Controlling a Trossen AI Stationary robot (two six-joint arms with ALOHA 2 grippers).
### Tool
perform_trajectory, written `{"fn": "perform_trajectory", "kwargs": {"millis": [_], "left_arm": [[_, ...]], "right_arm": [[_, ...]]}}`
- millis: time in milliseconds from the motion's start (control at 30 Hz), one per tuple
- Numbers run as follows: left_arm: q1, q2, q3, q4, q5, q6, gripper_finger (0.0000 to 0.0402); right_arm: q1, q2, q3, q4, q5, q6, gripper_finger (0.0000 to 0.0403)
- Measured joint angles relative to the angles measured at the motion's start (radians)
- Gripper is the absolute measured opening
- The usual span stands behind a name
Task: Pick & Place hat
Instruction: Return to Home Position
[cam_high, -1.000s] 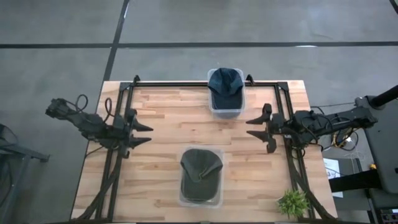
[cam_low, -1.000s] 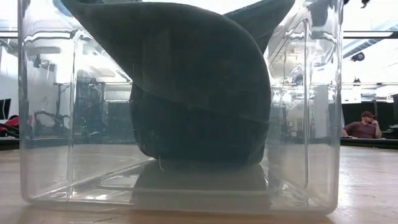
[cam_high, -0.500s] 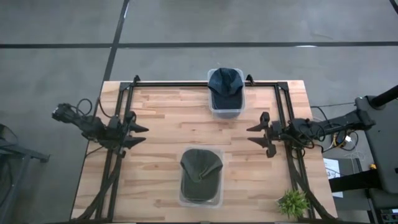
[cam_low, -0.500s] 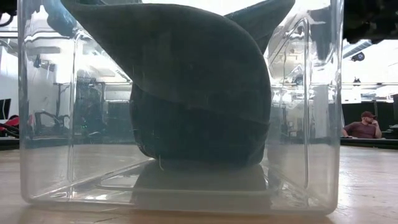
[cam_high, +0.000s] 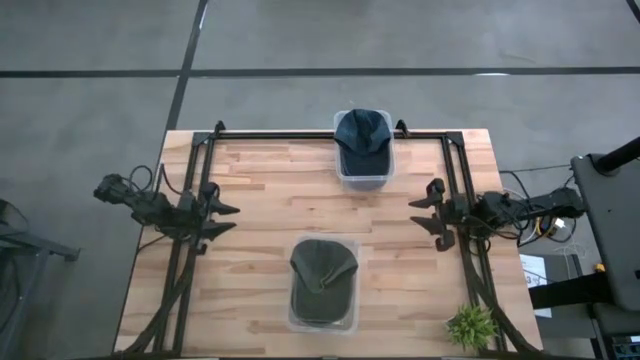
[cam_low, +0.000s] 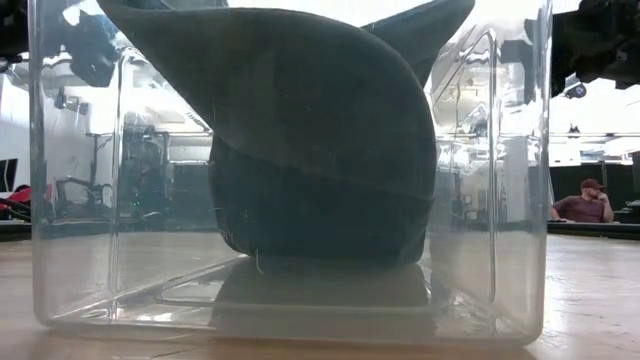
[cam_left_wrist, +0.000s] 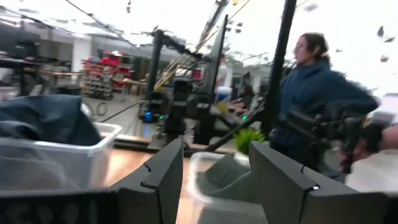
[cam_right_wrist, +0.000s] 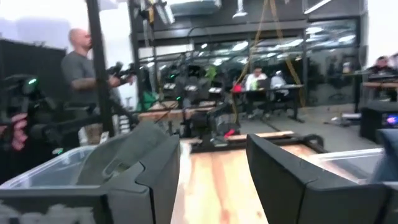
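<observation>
Left gripper (cam_high: 236, 218), right gripper (cam_high: 418, 213) — lowered.

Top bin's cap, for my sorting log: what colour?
The cap is dark blue; high view shows it best.

Floor is smooth grey concrete (cam_high: 90, 60), w/ dark straight seams (cam_high: 300, 72) crossing it. On it stands the light wooden plank table (cam_high: 280, 200); a small green potted plant (cam_high: 470, 325) sits at one corner on its right side. The room behind is a big open workshop, bright from white ceiling lights (cam_right_wrist: 323, 5). The far wall has large glass panes (cam_right_wrist: 311, 50); before them ppl sit at desks (cam_right_wrist: 255, 81). Red shelving (cam_left_wrist: 102, 67) shows in the bg. A seated person in a dark red shirt (cam_low: 583, 203) is far off.
</observation>
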Motion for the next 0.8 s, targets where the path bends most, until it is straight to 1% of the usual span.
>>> {"fn": "perform_trajectory", "kwargs": {"millis": [167, 233, 367, 500, 567, 700, 767, 800], "left_arm": [[0.019, 0.0, 0.032, -0.101, -0.053, -0.001, 0.0176], [0.031, 0.0, 0.033, -0.112, -0.053, -0.01, 0.0176], [0.054, 0.0, 0.036, -0.109, -0.02, -0.019, 0.0176], [0.082, 0.0, 0.009, -0.105, -0.012, -0.017, 0.0176], [0.1, 0.0, -0.02, -0.067, 0.019, -0.034, 0.0176], [0.123, 0.0, -0.118, 0.101, 0.153, -0.077, 0.0176], [0.124, 0.001, -0.128, 0.101, 0.186, -0.089, 0.0176], [0.124, 0.001, -0.127, 0.07, 0.19, -0.088, 0.0176]], "right_arm": [[0.0, -0.111, 0.0, -0.063, 0.043, -0.034, 0.0176], [0.0, -0.142, 0.0, -0.098, 0.051, -0.041, 0.0178], [0.0, -0.135, 0.0, -0.13, 0.051, -0.023, 0.018], [0.0, -0.129, 0.0, -0.167, 0.051, 0.016, 0.0178], [0.0, -0.131, 0.0, -0.19, 0.051, 0.039, 0.0176], [0.0, -0.129, 0.0, -0.237, 0.067, 0.061, 0.0177], [0.0, -0.128, 0.0, -0.24, 0.112, 0.059, 0.0178], [0.0, -0.129, 0.0, -0.248, 0.131, 0.046, 0.0179]]}}
